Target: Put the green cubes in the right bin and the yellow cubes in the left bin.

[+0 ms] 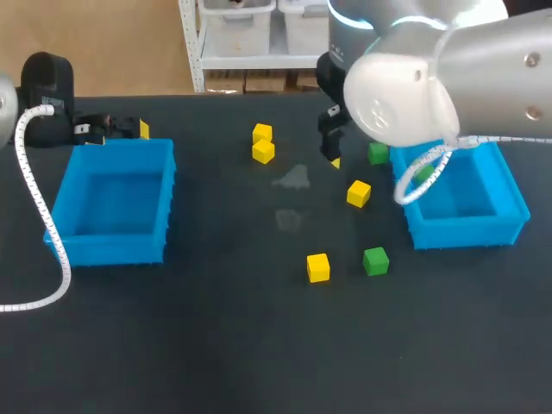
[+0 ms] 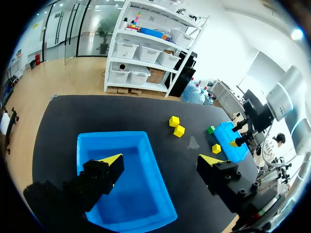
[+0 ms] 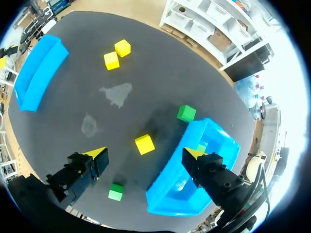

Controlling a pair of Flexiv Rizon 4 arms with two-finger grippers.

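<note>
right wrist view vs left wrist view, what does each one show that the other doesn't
Only the right wrist view: the sorted green cube inside the right bin, and a stray green cube well away from that bin. Only the left wrist view: the right arm seen from outside, near the right bin. Both: the left bin, the right bin, the pair of yellow cubes, the single yellow cube and a third green cube beside the right bin.

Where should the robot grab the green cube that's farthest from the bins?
Probably from straight above, pinching two opposite flat sides of the green cube. It sits flat on the table, and the nearest yellow cube stands apart, leaving room on every side.
</note>
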